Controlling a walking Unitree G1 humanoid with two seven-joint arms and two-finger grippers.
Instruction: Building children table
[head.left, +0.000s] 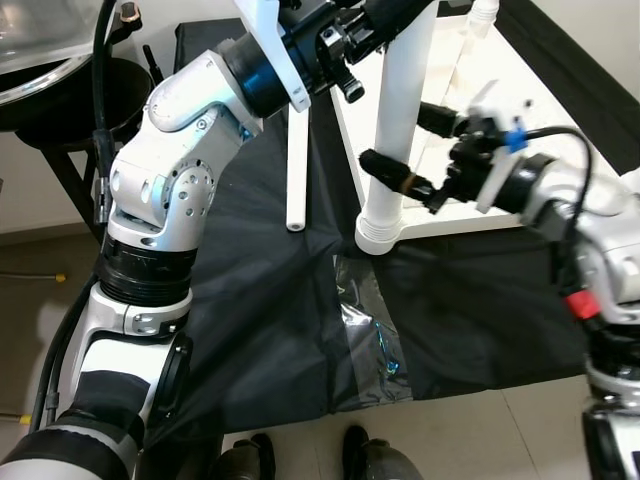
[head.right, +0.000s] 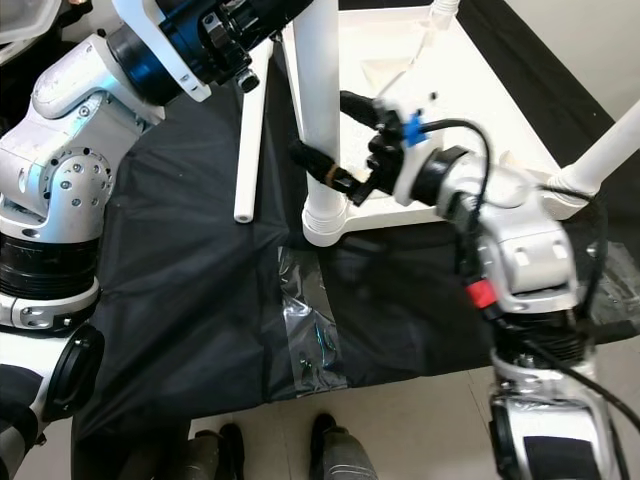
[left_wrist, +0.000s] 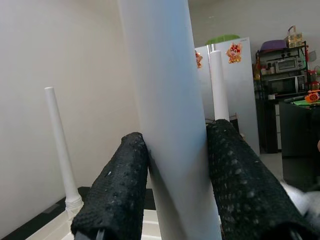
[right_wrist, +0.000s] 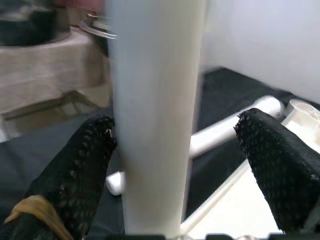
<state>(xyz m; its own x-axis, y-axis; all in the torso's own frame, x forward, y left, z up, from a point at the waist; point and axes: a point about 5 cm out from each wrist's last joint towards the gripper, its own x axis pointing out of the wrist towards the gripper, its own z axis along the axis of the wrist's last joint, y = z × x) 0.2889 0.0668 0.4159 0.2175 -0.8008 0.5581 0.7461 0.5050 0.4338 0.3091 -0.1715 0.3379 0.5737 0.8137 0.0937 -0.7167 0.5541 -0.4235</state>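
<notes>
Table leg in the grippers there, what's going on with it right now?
The robot is fitting a white table leg into the corner of the upside-down white tabletop lying on black cloth. The left gripper is clamped on the leg higher up; the right gripper straddles it near the base, fingers open, not squeezing. The leg stands upright in its socket. Another leg lies loose on the cloth, and others already stand at the tabletop's far corners.
</notes>
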